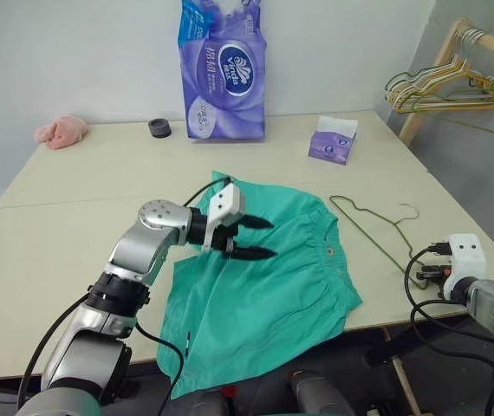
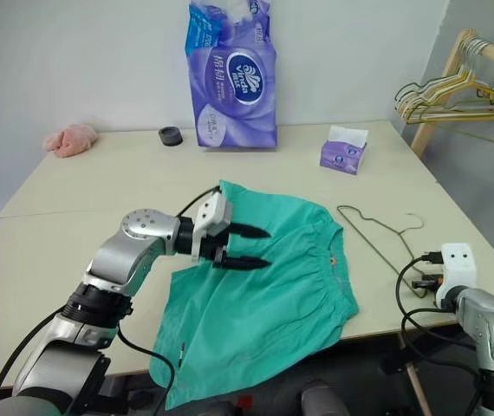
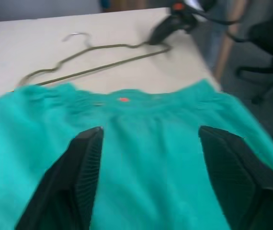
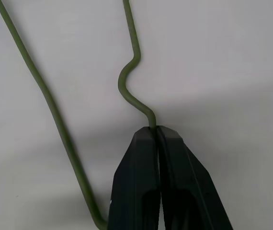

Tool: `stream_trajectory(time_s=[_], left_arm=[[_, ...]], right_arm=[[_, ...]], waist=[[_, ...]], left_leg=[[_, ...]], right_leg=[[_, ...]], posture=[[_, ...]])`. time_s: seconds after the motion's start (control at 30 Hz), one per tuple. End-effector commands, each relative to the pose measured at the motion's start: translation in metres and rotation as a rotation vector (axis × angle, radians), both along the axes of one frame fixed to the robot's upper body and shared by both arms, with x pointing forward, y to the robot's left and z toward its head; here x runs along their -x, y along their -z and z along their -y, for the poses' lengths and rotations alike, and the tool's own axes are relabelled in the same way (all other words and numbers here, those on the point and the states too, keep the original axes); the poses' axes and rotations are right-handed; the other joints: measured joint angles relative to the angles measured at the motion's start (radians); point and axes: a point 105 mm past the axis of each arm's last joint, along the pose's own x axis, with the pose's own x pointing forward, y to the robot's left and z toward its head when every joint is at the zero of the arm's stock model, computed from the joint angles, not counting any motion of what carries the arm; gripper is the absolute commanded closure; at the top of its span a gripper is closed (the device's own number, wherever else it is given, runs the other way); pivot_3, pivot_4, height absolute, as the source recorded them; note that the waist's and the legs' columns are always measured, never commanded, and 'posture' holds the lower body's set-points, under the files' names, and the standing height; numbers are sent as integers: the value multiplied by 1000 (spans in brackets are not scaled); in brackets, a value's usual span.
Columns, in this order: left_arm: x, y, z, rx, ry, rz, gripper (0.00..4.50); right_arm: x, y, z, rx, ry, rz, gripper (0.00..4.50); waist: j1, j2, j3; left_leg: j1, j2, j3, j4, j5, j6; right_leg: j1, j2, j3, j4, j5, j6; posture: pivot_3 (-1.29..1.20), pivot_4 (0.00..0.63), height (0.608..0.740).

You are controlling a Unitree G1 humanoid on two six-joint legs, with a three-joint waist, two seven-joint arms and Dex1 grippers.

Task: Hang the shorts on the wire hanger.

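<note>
The teal shorts point(image 1: 264, 286) lie spread on the table's near part, waistband to the right, one leg hanging over the front edge. My left gripper point(image 1: 271, 238) hovers over their middle, pointing right, open with nothing between its fingers point(image 3: 86, 167). Right of the waistband, the olive wire hanger point(image 1: 370, 234) lies flat on the table. My right gripper point(image 4: 154, 130) is at the table's right edge point(image 1: 424, 276), shut on the wire hanger near its bent end point(image 4: 120, 84).
At the back stand a purple tissue pack point(image 1: 223, 74), a small tissue box point(image 1: 332, 143) and a black round object point(image 1: 159, 128). A pink cloth lump point(image 1: 61, 131) lies far left. A wooden rack with several hangers point(image 1: 442, 87) stands beyond the right edge.
</note>
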Motion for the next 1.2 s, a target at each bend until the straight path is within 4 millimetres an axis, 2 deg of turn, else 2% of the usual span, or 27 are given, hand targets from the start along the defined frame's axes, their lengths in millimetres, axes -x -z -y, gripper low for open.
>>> stream_trajectory(time_s=[0.03, 0.13, 0.27, 0.33, 0.43, 0.57, 0.67, 0.77, 1.07, 1.2], left_arm=[[-20, -23, -10, 57, -100, 68, 28], [-45, -42, -26, 130, -241, 85, 28], [-67, -57, -44, 177, -364, 119, 28], [-73, -64, -51, 205, -391, 109, 28], [-68, -68, -60, 223, -325, -1, 28], [-62, -66, -73, 201, -274, -101, 28], [-55, -56, -79, 128, -229, -136, 28], [-59, -53, -84, 114, -260, -134, 28], [-60, -34, -89, 85, -286, -168, 28], [-49, -15, -87, 21, -230, -210, 28]], right_arm=[[-14, -43, 16, 163, 2, 157, 4500], [-29, -84, 6, 340, -127, 310, 4500], [-38, -108, -15, 460, -262, 419, 4500], [-43, -121, -29, 524, -334, 477, 4500], [-49, -140, -66, 637, -532, 586, 4500], [-50, -145, -94, 751, -688, 644, 4500], [-50, -148, -109, 824, -774, 692, 4500], [-49, -151, -125, 914, -863, 741, 4500], [-43, -158, -151, 1016, -1000, 861, 4500], [-39, -163, -161, 1008, -1021, 931, 4500]], waist=[[0, 2, 0], [-3, 6, 2], [-7, 6, 2], [-5, 6, 2], [-9, 7, 2], [-9, 7, 2], [-8, 7, 2], [-7, 7, 3], [-7, 7, 3], [-10, 7, 3]], left_leg=[[-1, 0, 0, 0, 0, 0], [-9, -1, 0, 2, 0, 0], [-11, 0, 1, 1, 0, 0], [-12, 0, 0, 1, 0, 0], [-13, -1, 1, 1, 0, 0], [-13, -1, 0, 1, 0, 0], [-13, -1, -1, 1, 0, 0], [-13, -1, -1, 1, 0, 0], [-13, -1, -2, 2, 0, 0], [-12, -1, -2, 2, 0, 0]], right_leg=[[-1, 0, 0, 0, 0, 0], [-9, 0, 0, 1, 1, 1], [-13, 2, 1, 2, 1, 2], [-13, 2, 0, 2, 1, 2], [-14, 1, 1, 2, 1, 2], [-14, 1, 0, 2, 1, 2], [-14, 1, -2, 3, 1, 2], [-14, 0, -1, 4, 1, 2], [-14, 0, -2, 5, 2, 1], [-14, 0, -2, 6, 4, -3]], posture=[[-168, 54, 740], [-173, 53, 740], [-176, 53, 740], [-176, 54, 740], [-174, 55, 740], [-174, 59, 740], [-173, 59, 740], [-173, 61, 740], [-175, 63, 740], [-174, 63, 740]])
